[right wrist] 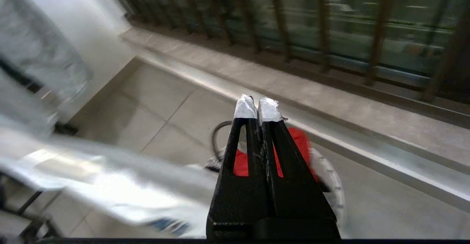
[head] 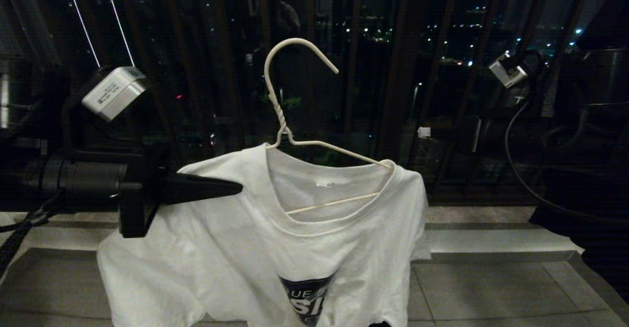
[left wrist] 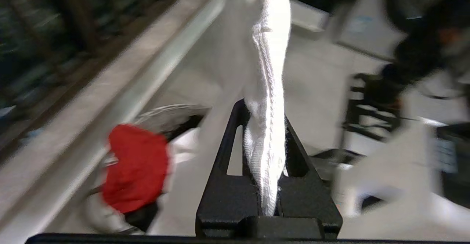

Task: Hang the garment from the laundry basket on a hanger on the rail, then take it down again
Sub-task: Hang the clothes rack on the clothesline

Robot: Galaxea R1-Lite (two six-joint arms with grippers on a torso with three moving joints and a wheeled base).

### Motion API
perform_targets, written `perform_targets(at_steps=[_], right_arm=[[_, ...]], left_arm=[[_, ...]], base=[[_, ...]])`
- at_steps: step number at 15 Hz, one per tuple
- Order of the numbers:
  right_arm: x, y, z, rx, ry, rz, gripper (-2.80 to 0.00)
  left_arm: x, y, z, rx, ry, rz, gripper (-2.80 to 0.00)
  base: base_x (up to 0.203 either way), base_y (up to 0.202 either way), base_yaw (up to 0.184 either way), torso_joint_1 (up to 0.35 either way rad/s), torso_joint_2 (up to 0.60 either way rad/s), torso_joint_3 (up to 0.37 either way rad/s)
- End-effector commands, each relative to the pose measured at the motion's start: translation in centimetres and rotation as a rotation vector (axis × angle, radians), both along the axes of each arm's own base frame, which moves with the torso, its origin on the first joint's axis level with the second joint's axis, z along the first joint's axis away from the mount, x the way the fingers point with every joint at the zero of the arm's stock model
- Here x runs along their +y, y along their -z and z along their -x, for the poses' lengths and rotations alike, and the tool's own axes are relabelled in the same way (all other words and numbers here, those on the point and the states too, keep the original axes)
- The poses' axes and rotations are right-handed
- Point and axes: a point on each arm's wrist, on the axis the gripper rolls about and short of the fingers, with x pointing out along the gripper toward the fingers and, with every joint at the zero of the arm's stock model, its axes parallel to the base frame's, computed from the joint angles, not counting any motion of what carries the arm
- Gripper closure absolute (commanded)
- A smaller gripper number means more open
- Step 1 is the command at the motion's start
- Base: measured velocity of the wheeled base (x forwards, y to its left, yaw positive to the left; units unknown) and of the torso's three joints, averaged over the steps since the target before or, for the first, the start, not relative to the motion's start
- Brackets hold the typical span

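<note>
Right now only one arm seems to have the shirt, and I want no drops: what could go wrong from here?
1. The left gripper pinches only a fold of the T-shirt at one shoulder; the cloth could slip out.
2. The hanger hooks on nothing and sits tilted inside the collar, so it may slide out.
3. The right gripper is shut on nothing, away from the shirt, so it gives no backup.
</note>
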Motion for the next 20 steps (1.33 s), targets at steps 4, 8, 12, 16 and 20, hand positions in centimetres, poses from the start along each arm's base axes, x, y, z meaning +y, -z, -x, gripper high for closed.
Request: perform_targets(at_steps=[4,8,12,16,20], right_arm=[[-1.6,-0.1,-0.8,-0.009,0.051,0.001,0.00],[-1.5,0.0,-0.9,-0.009,0.049,0.006,0.00],[-1.6,0.1,-0.8,-0.027,0.045,0.035,0.00],[-1.7,0.1,-0.9,-0.030,0.049,0.037,0.00],[-1.9,0.1,-0.9,-0.037,0.054,0.044,0.00]], left_arm=[[0.6,0.7,1.6,0.042,0.077,0.042,0.00],[0.8,0.6,2.7,0.047,0.130,0.067,0.00],[0.9,0.5,3.1,0.048,0.164,0.082,0.00],[0.9,0.7,3.1,0.055,0.171,0.084,0.00],[0.9,0.8,3.1,0.057,0.171,0.084,0.00]], base=[[0.000,0.000,0.000,0.000,0.00,0.000],[0.000,0.000,0.000,0.000,0.00,0.000],[0.000,0.000,0.000,0.000,0.00,0.000],[0.000,0.000,0.000,0.000,0.00,0.000],[0.000,0.000,0.000,0.000,0.00,0.000]])
